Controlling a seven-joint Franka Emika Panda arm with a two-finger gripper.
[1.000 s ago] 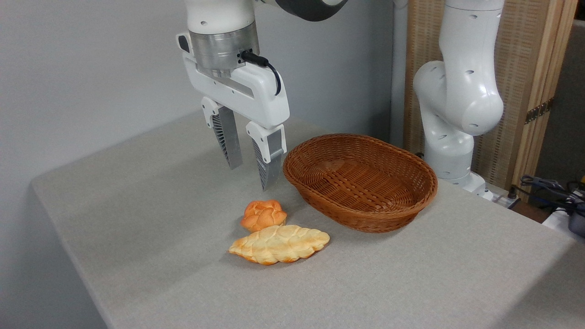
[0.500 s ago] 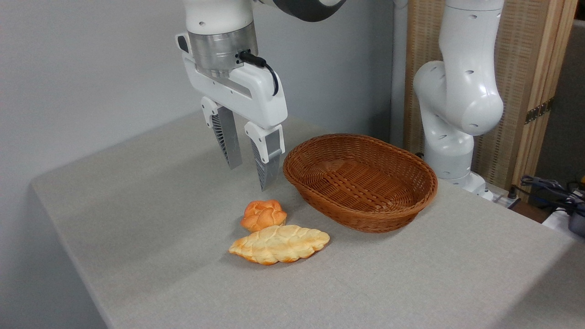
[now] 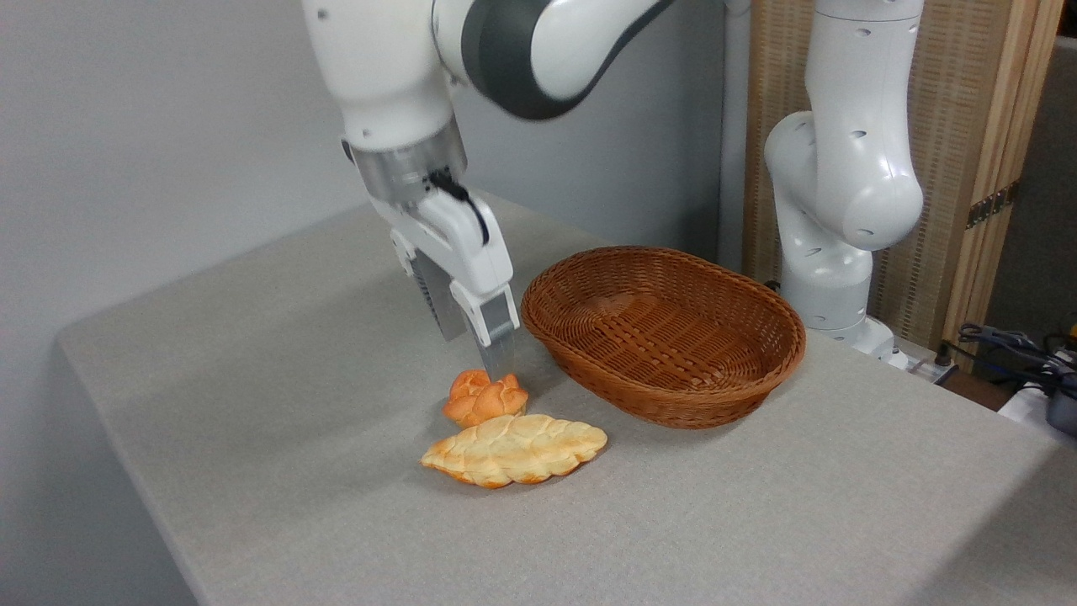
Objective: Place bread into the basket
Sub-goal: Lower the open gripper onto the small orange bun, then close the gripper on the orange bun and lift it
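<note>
Lowered since before, gripper hangs just above bread; fingers wide open, holding nothing; basket sits empty beside it.

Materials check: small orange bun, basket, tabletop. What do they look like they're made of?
Bun: smooth, slightly glossy, evenly orange; probably a plastic or foam replica, though real bread can't be ruled out.
Basket: brown woven wicker or rattan; strands clearly visible.
Tabletop: matte grey with fine speckle; could be fabric or laminate.
</note>
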